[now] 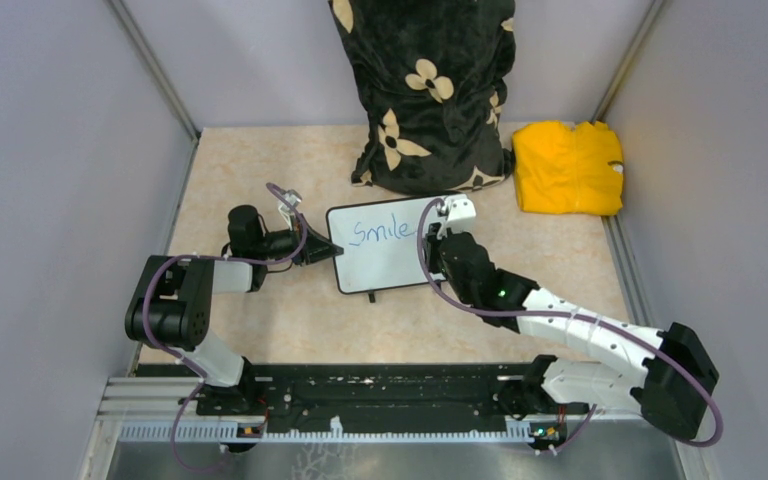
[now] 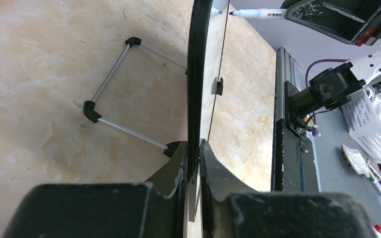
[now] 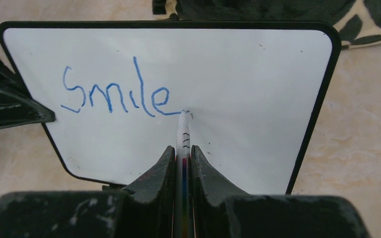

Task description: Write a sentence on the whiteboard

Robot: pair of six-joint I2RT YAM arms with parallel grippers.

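While your left jaws pinch the whiteboard (image 3: pixel 258 74) steady and right jaws pinch the marker (image 3: pixel 184 136), press lightly right of "Smile" (image 3: pixel 114 94).

Grey walls (image 1: pixel 50 150) enclose a beige marbled bench (image 1: pixel 260 170); a black flowered cushion (image 1: pixel 430 90) and yellow cloth (image 1: pixel 568 165) lie at the back.

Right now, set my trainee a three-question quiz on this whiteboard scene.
1. True or false: the left gripper is clamped on the edge of the whiteboard.
2. Which word does the blue writing spell? A) Smile B) Stay C) Kind
3. Fill in: the right gripper holds a ____, its tip at the end of the last stroke.

Key: 1 true; 2 A; 3 marker.
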